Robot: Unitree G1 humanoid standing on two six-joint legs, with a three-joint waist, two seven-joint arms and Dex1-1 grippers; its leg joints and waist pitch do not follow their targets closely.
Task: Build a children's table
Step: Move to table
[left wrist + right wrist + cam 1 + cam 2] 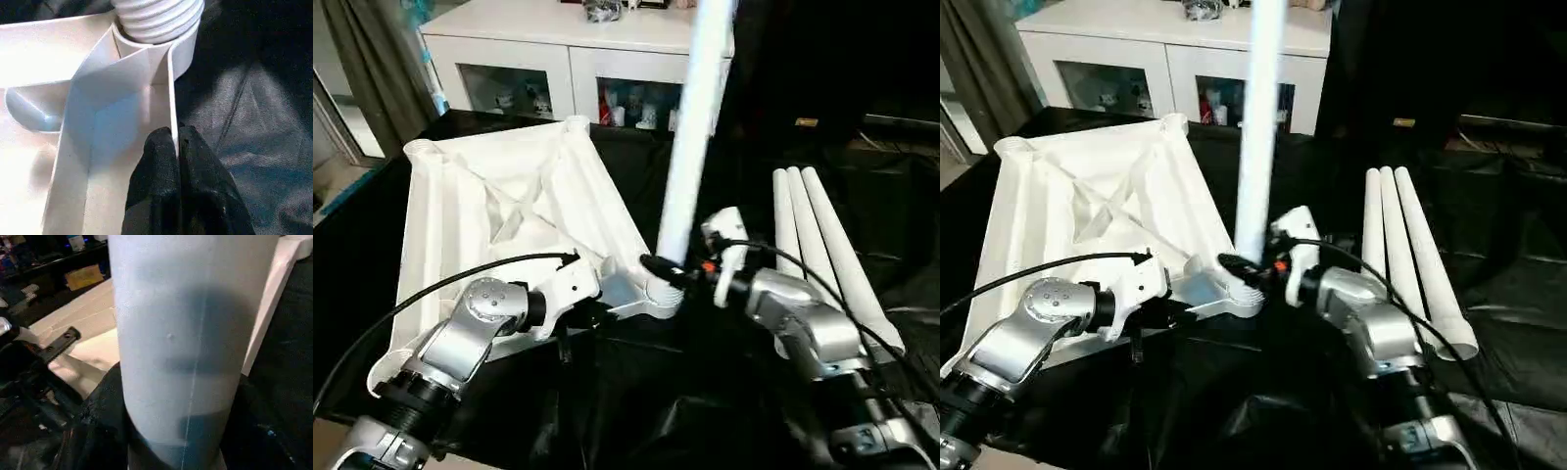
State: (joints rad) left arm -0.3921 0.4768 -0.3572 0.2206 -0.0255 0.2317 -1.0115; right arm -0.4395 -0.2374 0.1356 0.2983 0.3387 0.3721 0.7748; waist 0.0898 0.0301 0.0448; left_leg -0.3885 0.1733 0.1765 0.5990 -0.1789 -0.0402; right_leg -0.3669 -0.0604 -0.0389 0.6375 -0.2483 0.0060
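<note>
The children's table top (499, 196) lies upside down on black cloth, ribbed underside up. One white leg (690, 147) stands upright in the near right corner socket (656, 292). Its threaded end (156, 17) sits in the socket. My right gripper (668, 266) is shut on this leg just above the socket, with a black finger on each side of the leg (190, 342). My left gripper (174, 142) is shut on the top's thin rim (171, 88), close beside that corner. Three more legs (822, 245) lie side by side on the cloth to the right.
A white glass-door cabinet (568, 49) stands behind the work, with a grey curtain (372, 59) at the far left. Black cloth (685, 392) covers the surface around the top. Cables run along both silver forearms.
</note>
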